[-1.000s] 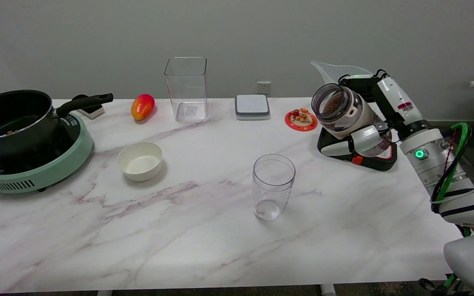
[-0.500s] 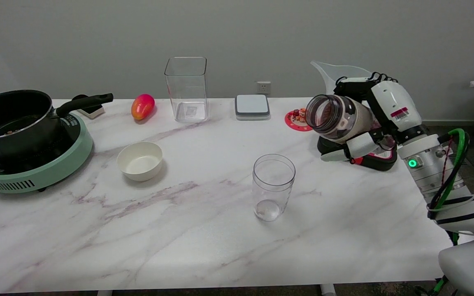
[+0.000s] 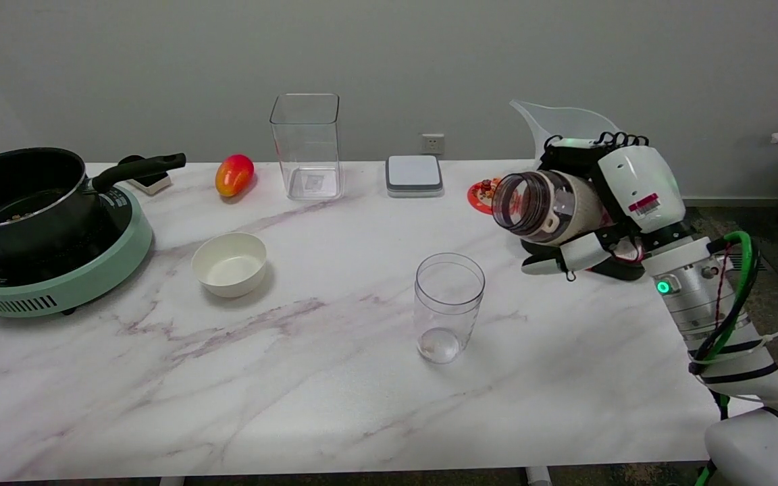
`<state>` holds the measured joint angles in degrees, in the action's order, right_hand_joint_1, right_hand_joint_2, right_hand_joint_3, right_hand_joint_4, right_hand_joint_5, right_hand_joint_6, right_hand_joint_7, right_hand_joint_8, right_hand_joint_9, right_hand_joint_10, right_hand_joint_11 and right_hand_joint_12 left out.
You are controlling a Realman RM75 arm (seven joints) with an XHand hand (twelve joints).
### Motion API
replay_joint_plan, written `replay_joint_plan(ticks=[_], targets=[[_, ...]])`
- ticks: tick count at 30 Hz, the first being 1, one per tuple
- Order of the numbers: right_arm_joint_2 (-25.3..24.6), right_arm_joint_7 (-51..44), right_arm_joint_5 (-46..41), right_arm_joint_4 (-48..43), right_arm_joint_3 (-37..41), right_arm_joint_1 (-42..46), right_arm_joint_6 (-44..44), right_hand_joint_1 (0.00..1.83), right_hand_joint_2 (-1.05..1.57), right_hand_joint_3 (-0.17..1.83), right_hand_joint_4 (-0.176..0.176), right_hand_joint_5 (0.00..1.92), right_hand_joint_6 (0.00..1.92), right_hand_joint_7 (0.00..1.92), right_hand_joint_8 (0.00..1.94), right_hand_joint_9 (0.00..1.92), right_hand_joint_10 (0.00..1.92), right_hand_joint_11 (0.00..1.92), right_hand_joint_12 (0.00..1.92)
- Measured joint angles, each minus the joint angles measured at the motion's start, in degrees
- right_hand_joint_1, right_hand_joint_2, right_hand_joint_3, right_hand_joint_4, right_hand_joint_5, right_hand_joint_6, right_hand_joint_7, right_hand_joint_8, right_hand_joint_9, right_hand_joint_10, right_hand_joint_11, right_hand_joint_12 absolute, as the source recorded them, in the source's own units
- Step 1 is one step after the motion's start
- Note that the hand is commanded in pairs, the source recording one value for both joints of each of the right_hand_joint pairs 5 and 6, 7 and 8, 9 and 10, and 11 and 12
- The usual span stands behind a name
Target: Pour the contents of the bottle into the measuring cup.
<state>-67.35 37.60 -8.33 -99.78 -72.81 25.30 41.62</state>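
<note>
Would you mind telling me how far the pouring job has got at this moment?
Done: the bottle is uncapped, lifted off the table and gripped by the right robot hand. In hand: it is tilted, mouth pointing left toward the measuring cup, but off to the cup's right, not over it. Left: bring the mouth over the cup and tip further; the cup looks empty, so nothing has been poured.
</note>
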Motion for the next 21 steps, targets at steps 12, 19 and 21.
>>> replay_joint_plan(ticks=[12,19,21], targets=[[0.2,-4.7,2.7,2.9,-2.3,-0.2,4.8,1.38,1.48,0.22,0.000,1.92,1.92,1.92,1.92,1.62,1.62,1.32,1.32],[0.7,-6.1,4.9,3.6,-3.7,-0.8,6.0,1.38,1.47,0.22,0.000,1.92,1.92,1.92,1.92,1.61,1.61,1.32,1.32],[0.9,-6.4,5.6,3.7,-4.0,-1.1,6.1,1.39,1.47,0.22,0.000,1.92,1.92,1.92,1.92,1.61,1.61,1.32,1.32]])
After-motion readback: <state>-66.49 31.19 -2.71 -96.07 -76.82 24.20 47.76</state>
